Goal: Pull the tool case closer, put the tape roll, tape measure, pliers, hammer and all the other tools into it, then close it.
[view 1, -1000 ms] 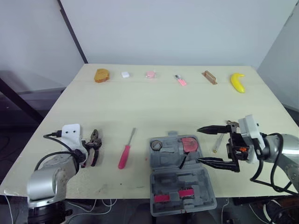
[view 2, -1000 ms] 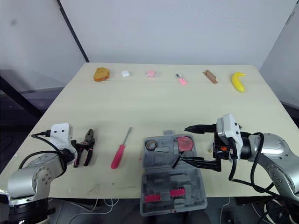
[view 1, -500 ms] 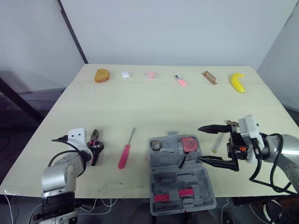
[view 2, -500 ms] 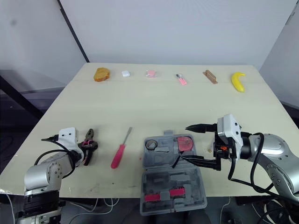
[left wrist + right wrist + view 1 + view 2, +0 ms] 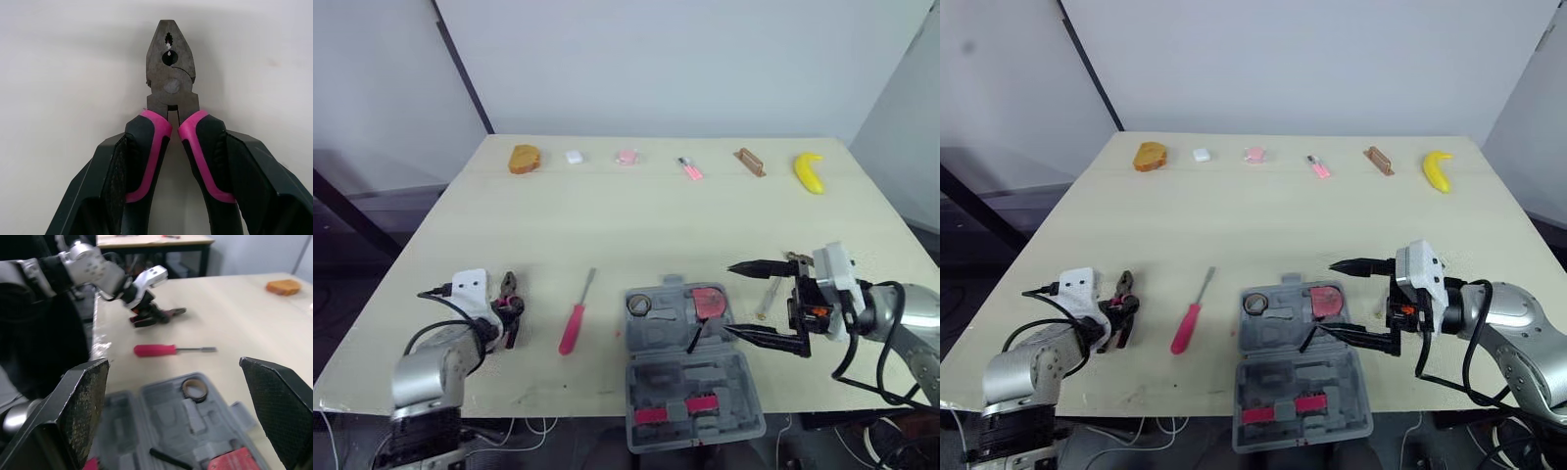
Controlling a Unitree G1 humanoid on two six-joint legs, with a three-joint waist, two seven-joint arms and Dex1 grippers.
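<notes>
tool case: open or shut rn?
Open. Both halves of the tool case lie flat on the table, with the tape roll and red tape measure exposed inside.

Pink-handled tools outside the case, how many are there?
2: the pliers between the left gripper's fingers, and the screwdriver between them and the tool case. None seem hidden.

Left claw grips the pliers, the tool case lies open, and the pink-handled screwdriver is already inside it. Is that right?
Not quite: the screwdriver lies on the table between the pliers and the tool case, as the left eye view shows. The left claw does grip the pliers and the case is open.
</notes>
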